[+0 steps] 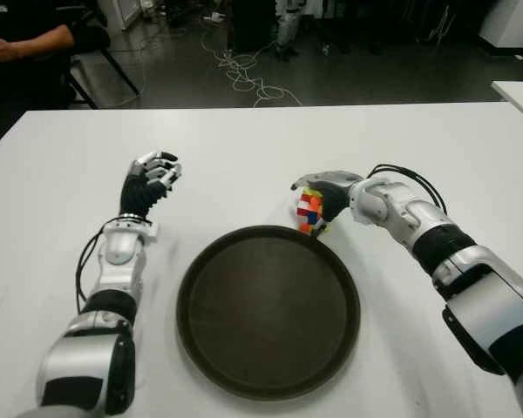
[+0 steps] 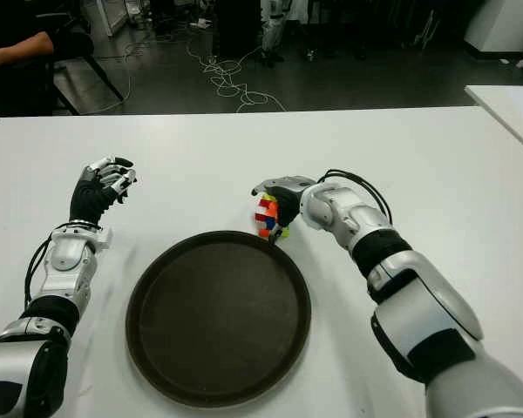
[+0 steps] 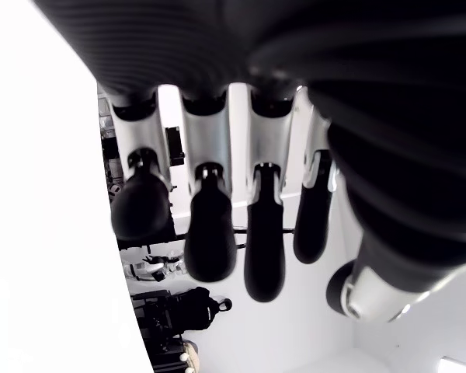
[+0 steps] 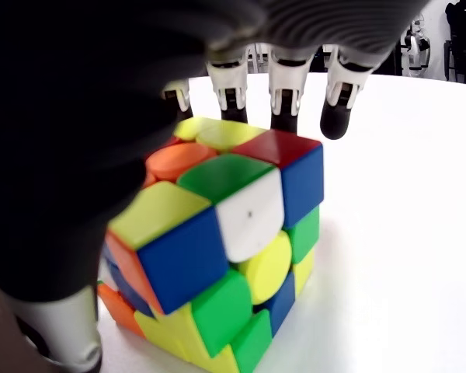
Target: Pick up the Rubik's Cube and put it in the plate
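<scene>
Progress: grasp not yet made, transfer outstanding. My right hand (image 1: 318,198) has its fingers open round the multicoloured plastic Rubik's Cube (image 1: 310,212), just beside the far rim of the round dark-brown plate (image 1: 268,310), which contains nothing. Left hand (image 1: 154,177) shows left of the plate on the white surface (image 1: 244,148), fingers relaxed, holding nothing.

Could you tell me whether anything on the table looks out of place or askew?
The cube under the right hand, beside the plate's far rim, looks scrambled with its layers twisted out of line. Left hand shows idle left of the plate.
</scene>
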{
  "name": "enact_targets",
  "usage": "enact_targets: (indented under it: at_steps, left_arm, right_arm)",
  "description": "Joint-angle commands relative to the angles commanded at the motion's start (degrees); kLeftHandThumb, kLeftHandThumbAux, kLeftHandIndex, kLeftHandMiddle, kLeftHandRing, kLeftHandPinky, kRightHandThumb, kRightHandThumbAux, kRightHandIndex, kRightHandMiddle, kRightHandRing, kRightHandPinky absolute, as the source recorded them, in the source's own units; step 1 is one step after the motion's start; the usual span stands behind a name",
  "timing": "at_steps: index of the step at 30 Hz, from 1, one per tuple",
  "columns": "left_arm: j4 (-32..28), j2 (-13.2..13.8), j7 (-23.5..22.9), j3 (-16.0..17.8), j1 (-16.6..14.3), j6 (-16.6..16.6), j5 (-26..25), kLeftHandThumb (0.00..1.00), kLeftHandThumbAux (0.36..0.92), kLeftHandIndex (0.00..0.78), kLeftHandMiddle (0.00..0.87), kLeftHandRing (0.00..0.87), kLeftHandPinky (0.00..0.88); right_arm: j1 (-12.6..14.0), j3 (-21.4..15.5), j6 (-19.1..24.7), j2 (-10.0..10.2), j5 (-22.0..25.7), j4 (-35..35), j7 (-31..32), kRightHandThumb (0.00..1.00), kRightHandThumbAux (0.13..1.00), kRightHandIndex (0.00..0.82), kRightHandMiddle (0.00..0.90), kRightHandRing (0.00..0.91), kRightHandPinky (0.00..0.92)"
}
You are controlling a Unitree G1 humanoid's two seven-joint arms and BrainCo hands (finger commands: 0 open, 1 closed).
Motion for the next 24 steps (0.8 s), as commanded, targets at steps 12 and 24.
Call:
enact_targets:
  at_steps: [12, 24]
  left_arm:
    - [0.0, 0.2, 1.2, -0.5, 0.0, -0.1, 0.9, 0.843, 0.667, 0.414, 0.571, 0.695, 0.722]
    - [0.2, 0.3, 1.7, -0.7, -0.1, -0.2, 1.4, 0.841, 0.669, 0.406, 0.565, 0.681, 0.713]
  right_arm:
    - [0.0, -0.6, -0.6, -0.1, 0.5, 0.2, -0.7, 0.0, 0.782, 0.094, 0.113, 0.122, 0.12]
    - [-0.3, -0.9, -0.3, -0.2, 0.7, 0.4, -1.0, 0.0, 0.769, 0.102, 0.123, 0.134, 0.126]
